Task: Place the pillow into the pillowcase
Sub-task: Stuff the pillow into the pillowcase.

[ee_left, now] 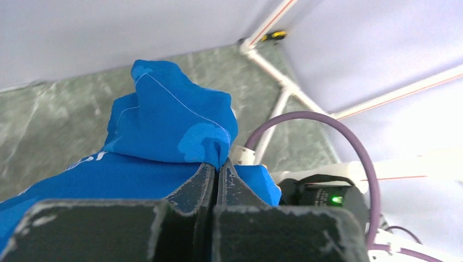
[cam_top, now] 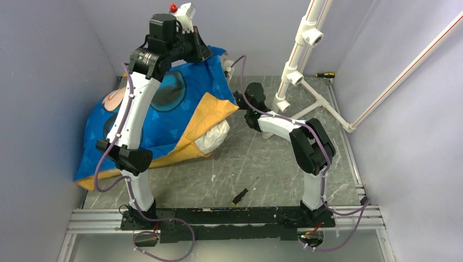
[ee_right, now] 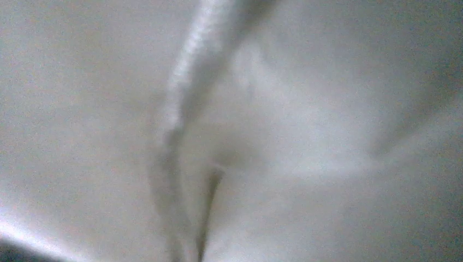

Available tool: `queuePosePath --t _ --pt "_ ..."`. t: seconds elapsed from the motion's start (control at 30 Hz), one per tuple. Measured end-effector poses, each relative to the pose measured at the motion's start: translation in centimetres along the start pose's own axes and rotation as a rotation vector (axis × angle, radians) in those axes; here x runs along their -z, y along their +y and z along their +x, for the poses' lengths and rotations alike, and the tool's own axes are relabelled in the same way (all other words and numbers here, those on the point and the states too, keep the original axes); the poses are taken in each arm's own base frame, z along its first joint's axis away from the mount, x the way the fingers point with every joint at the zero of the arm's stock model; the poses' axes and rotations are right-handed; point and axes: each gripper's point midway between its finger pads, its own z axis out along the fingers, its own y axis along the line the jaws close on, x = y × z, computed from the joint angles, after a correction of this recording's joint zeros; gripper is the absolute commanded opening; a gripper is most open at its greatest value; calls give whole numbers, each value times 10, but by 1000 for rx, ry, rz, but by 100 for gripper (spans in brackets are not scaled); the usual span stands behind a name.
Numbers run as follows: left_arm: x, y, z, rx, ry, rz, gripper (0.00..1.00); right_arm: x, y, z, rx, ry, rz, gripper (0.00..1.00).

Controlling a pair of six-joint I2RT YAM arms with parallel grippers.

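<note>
Top external view, over the arm bases: finds the left hand raised high at the back of the counter, clenched on a bunched blue fold of the pillowcase. Confirms it in the left wrist view, with the dark fingers pressed flat together on the cloth and a peak of it standing above them. Shows the pillow seemingly mostly inside the case, with one plump white end bulging out from under the orange-yellow flap at the open mouth. Places the right hand well above the counter beside that flap's corner, clenched by all signs; cannot tell on what, with only blurred white fabric close against the lens in the right wrist view. Reads as the stuffing-in step, well along but not finished. To do it well: hold the lifted edge high and taut to spread the mouth, feed the exposed end inward rather than down against the counter, and draw the case over it in short pulls, guarding against a slip of the thin pinch of cloth. Also worth minding: the left arm crossing over the case, purple cables looping near the cloth, and a white pipe frame just behind the right arm, likely to limit its swing. Notes a black-handled screwdriver loose on the counter near the bases, well apart from the work, and a yellow-handled screwdriver at the far edge.
</note>
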Motion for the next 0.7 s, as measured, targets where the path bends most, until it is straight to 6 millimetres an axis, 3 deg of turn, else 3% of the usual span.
queuePosePath --t 0.17,0.33,0.5,0.7 --pt "11 -39 -23 35 -63 151 0 1 37 -16 129 0 -98 0" --pt "6 -72 -27 72 -82 233 0 -4 50 -25 191 5 -130 0" --pt "-2 -99 -18 64 -92 236 0 -9 52 -39 219 -20 -118 0" --pt "-9 -112 -10 -3 -135 158 0 -15 34 -56 204 -96 -39 0"
